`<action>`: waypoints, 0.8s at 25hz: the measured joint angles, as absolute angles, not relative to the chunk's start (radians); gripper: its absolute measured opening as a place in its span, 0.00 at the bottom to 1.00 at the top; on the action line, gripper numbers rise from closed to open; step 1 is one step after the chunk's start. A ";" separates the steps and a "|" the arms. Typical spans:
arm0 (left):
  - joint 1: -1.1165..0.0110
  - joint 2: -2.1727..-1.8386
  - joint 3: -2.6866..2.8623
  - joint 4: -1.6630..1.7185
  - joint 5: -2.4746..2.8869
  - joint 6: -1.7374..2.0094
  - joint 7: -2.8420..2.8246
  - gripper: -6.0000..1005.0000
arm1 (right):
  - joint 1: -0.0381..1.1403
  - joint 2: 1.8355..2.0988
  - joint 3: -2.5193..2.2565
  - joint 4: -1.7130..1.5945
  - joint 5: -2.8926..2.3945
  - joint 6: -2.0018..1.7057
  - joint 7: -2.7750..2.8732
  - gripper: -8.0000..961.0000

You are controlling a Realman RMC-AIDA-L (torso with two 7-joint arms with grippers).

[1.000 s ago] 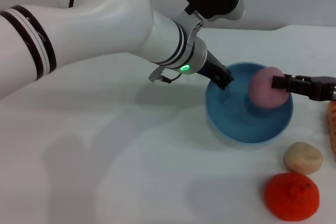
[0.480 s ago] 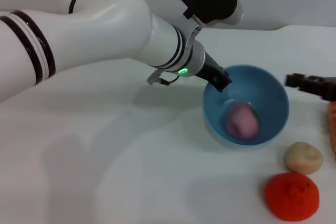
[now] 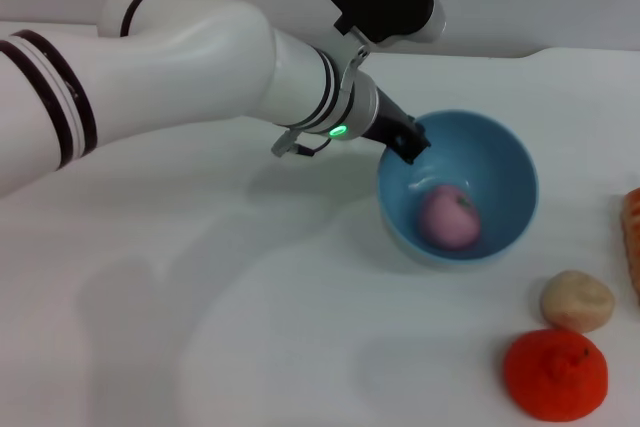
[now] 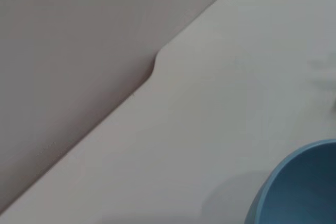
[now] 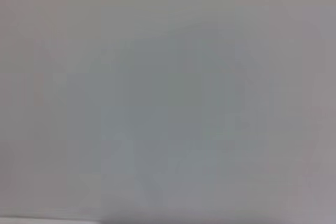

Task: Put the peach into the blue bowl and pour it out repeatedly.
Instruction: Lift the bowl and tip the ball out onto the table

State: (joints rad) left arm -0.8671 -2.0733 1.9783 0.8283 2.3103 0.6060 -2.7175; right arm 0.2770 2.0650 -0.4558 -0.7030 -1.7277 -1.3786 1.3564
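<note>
The pink peach (image 3: 448,217) lies loose inside the light-blue bowl (image 3: 505,162), right of the table's middle in the head view. My left gripper (image 3: 408,140) is shut on the bowl's far-left rim and holds it a little tilted. A curved piece of the bowl's rim (image 4: 294,187) shows in the left wrist view. My right gripper is out of view. The right wrist view shows only a blank pale surface.
A cream-beige lumpy ball (image 3: 577,300) and a larger bumpy red-orange fruit (image 3: 555,374) lie on the white table (image 3: 200,277) at the front right. An orange object (image 3: 632,237) pokes in at the right edge. The table's far edge meets a grey wall (image 4: 63,51).
The right gripper let the peach drop into the bowl, then drew back out of view to the right. The left arm has shifted the bowl slightly left and away.
</note>
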 joint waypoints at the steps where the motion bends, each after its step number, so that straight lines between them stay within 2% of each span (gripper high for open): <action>1: -0.868 -2.074 1.979 0.828 2.310 0.598 -2.716 0.00 | 0.271 2.064 -0.443 -0.686 -1.730 -1.362 1.338 0.48; 5: -0.872 -2.075 1.983 0.833 2.330 0.548 -2.699 0.00 | 0.248 2.072 -0.358 -0.579 -1.696 -1.338 1.147 0.55; 13: -0.896 -2.077 2.024 0.914 2.600 0.476 -2.694 0.00 | 0.196 2.075 -0.183 -0.117 -1.324 -1.355 0.503 0.71; 20: -0.894 -2.078 2.154 0.997 2.856 0.423 -2.688 0.00 | 0.180 2.077 -0.158 -0.005 -1.262 -1.361 0.392 0.71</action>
